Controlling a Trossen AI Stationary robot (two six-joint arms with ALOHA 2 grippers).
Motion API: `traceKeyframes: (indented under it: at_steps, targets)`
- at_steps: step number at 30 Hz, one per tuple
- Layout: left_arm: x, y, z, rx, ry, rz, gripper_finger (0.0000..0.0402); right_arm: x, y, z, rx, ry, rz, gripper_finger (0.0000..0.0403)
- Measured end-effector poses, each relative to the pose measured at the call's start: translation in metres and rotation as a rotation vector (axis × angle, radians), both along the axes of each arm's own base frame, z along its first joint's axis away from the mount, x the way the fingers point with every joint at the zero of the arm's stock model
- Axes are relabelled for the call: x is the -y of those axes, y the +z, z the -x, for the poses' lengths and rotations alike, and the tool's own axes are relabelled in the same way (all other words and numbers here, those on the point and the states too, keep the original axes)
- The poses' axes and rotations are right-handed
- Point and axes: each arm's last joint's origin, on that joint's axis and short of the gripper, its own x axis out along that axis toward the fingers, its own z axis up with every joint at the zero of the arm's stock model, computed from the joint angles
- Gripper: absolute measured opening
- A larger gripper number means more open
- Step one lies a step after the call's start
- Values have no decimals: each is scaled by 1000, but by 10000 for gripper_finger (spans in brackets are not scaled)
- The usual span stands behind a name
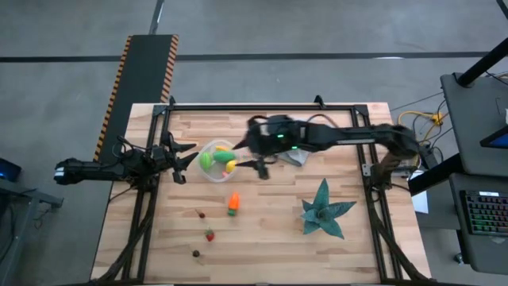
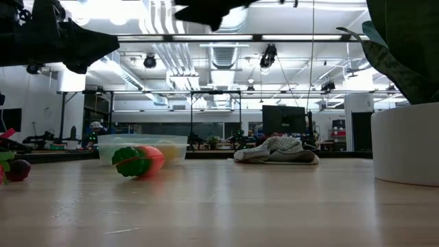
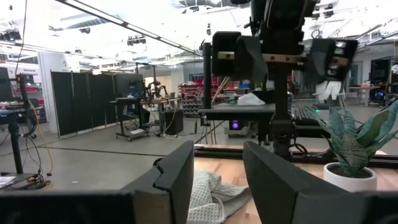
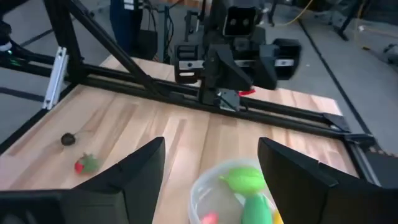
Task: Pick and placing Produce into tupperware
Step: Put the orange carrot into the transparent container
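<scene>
We find the right gripper [image 1: 255, 156] above the table, just beside the tupperware [image 1: 216, 161] on its right-hand edge in the high view. Its fingers [image 4: 140, 171] are spread apart and grasp nothing. In the right wrist view the container sits between and just ahead of the two fingers.

The tupperware rests on the wooden table [image 1: 270, 238] near its middle-left. Inside it we see a green piece [image 4: 242, 179] and a yellow piece [image 1: 228, 165]; a small reddish item at the container's floor is too blurred for us to identify.

The left gripper [image 1: 184, 161] waits at the left side of the table, just beside the container, its fingers [image 3: 177, 180] parted and empty.

Remaining produce lies loose on the table: an orange piece with a green end [image 1: 233, 203], a small dark piece [image 1: 202, 214], a red piece [image 1: 209, 235] and another dark piece [image 1: 195, 253], all apart from one another.

A grey cloth [image 2: 276, 151] lies under the right arm. A teal star-shaped plant [image 1: 324, 211] stands towards the right.
</scene>
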Motion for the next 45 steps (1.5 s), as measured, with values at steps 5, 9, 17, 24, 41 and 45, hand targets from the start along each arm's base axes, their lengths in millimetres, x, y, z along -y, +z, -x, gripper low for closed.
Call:
traceKeyframes:
  at_steps: [5, 9, 17, 24, 41, 45]
  targets:
    - [0, 0, 0, -4, 0, 0, 126, -4, 6, 63, 51, -27, 11, 244]
    - [0, -1, 0, -6, 1, 0, 126, -8, 2, 119, 130, -46, 8, 244]
    - [0, -1, 0, -9, 1, 0, 126, -12, -27, 217, 253, -190, -27, 242]
    - [0, -1, -1, -13, 0, 4, 126, -15, -71, 261, 383, -223, -119, 242]
    - [0, 2, -3, 18, -20, 71, 126, -15, -120, 271, 367, -232, -155, 242]
    - [3, 17, -5, 41, -122, 55, 126, -15, -112, 271, 392, -227, -138, 242]
